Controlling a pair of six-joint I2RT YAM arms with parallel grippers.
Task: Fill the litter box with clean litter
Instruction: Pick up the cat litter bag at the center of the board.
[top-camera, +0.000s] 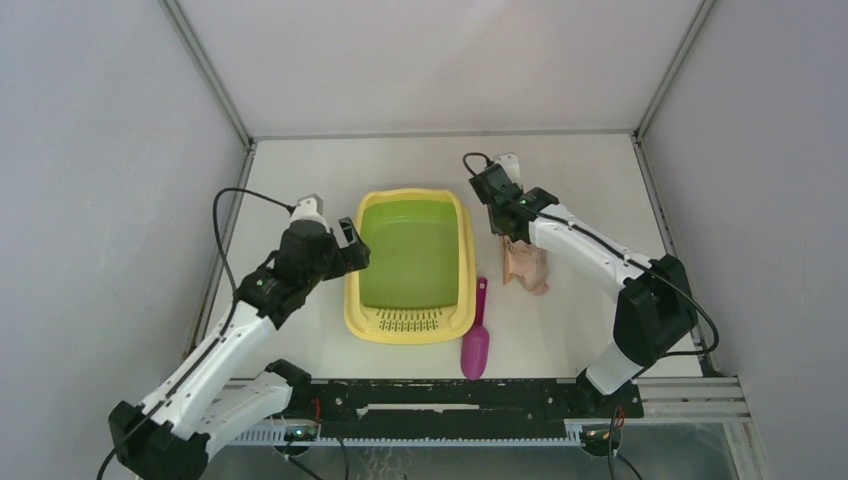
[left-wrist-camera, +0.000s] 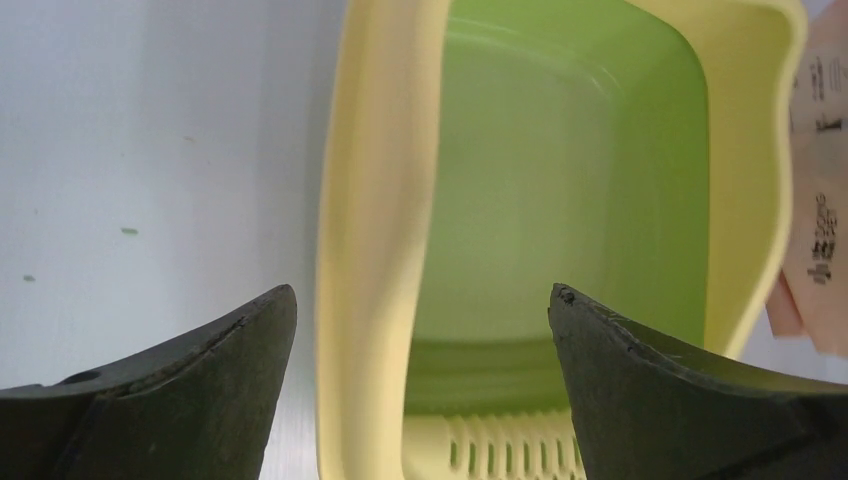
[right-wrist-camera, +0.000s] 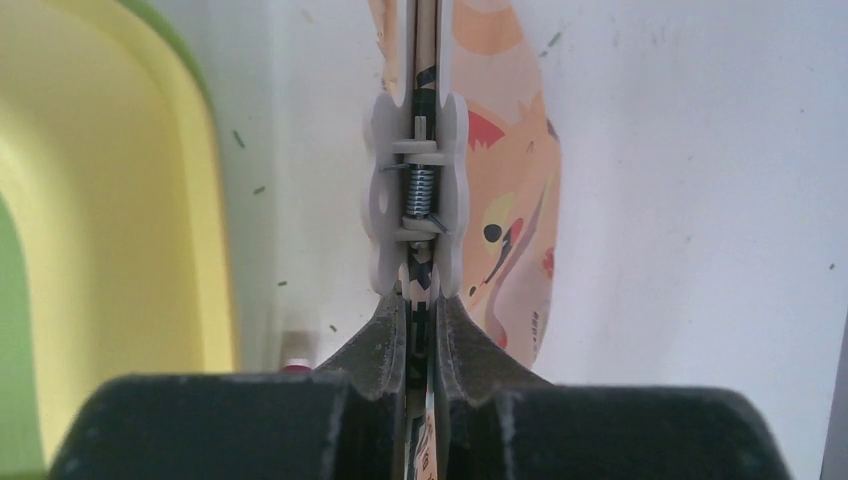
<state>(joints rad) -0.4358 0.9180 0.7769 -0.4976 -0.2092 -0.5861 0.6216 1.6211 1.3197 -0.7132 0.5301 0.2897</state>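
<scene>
The litter box (top-camera: 352, 300) lies mid-table, with a yellow rim, a green basin and its slotted grille (top-camera: 408, 320) at the near end. The basin (left-wrist-camera: 560, 200) looks bare. My left gripper (top-camera: 358, 250) is open, its jaws astride the box's left rim (left-wrist-camera: 370, 250). My right gripper (top-camera: 500, 222) is shut on the top edge of a pink-orange printed bag (top-camera: 526, 265), right of the box. In the right wrist view the gripper (right-wrist-camera: 420, 300) pinches the bag (right-wrist-camera: 510, 200) just below a white spring clip (right-wrist-camera: 418, 190). Of the clean litter I see only a few dark specks (right-wrist-camera: 238, 138) on the table.
A magenta scoop (top-camera: 476, 338) lies on the table off the box's near right corner. The bag also shows at the right edge of the left wrist view (left-wrist-camera: 815, 220). Grey walls close in the table on both sides and at the back.
</scene>
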